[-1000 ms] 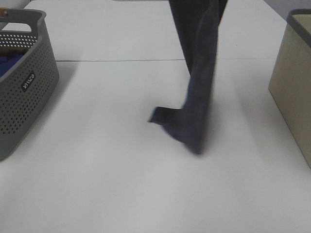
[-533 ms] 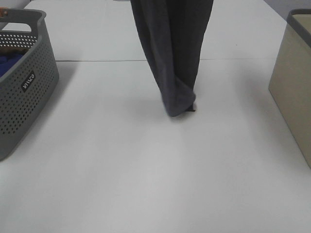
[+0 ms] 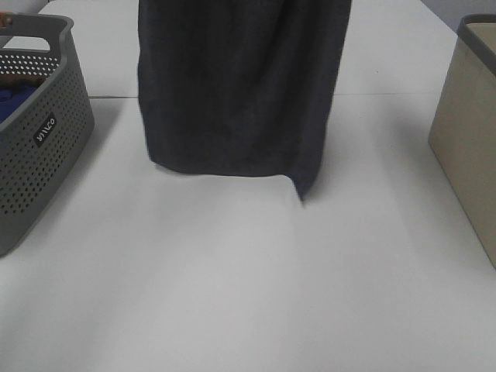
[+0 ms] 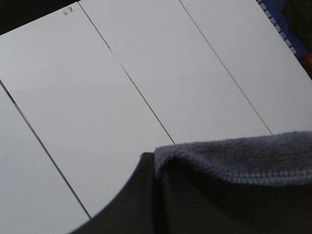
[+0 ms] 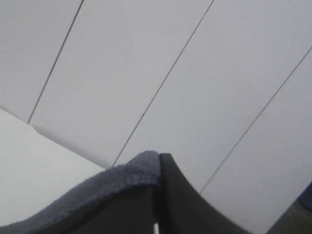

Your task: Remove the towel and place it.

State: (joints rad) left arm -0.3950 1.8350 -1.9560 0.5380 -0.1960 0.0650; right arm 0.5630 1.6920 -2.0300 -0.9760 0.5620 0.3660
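Exterior high: towel (image 3: 232, 93) clenched in left claw (image 4: 155, 163) and right claw (image 5: 158, 160), above white table (image 3: 232, 294)

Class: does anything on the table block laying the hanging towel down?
Nothing visible does. The towel hangs over bare table; the grey basket stands off to its left, the beige bin to its right, both apart from it. The table behind the towel is hidden.

The towel (image 3: 240, 85) is dark charcoal grey. Left of it, the basket (image 3: 39, 155) is grey, dotted with small holes, and its cloth (image 3: 14, 101) is blue. Right of it, the box (image 3: 469, 132) is beige. The table (image 3: 232, 294) is white.
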